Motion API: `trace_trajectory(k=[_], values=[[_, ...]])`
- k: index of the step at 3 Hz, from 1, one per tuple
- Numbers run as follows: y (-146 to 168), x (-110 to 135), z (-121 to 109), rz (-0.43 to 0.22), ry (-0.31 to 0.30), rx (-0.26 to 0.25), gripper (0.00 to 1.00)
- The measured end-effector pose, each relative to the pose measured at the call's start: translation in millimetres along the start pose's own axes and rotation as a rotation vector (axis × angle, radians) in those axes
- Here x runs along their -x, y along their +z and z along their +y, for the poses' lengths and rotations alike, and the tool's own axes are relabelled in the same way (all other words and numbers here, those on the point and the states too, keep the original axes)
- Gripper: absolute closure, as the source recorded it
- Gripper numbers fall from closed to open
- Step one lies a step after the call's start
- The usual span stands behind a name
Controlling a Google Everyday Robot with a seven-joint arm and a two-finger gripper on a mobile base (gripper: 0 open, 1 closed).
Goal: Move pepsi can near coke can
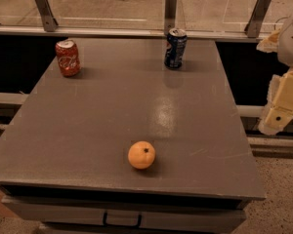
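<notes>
The pepsi can (175, 48), dark blue with a silver top, stands upright near the table's far edge, right of centre. The coke can (68, 58), red with white script and a slight dent, stands upright at the far left of the table. The two cans are well apart. My gripper (282, 106) is a cream-coloured piece at the right edge of the camera view. It hangs beyond the table's right side, clear of both cans and holding nothing that I can see.
An orange (141, 154) lies near the front of the grey table (102, 116). A rail with metal brackets (170, 9) runs behind the far edge. A drawer handle (122, 220) shows under the front edge.
</notes>
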State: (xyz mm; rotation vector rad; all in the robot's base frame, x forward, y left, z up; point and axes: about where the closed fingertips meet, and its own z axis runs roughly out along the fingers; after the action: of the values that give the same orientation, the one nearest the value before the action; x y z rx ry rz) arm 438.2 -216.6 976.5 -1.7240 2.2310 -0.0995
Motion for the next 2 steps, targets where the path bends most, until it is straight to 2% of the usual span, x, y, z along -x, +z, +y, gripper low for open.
trace_trajectory(k=[1, 2], values=[[0, 0, 0, 0.0, 0.0, 0.0, 0.0], [18, 7, -28, -0.056, -0.012, -0.009, 0.0]])
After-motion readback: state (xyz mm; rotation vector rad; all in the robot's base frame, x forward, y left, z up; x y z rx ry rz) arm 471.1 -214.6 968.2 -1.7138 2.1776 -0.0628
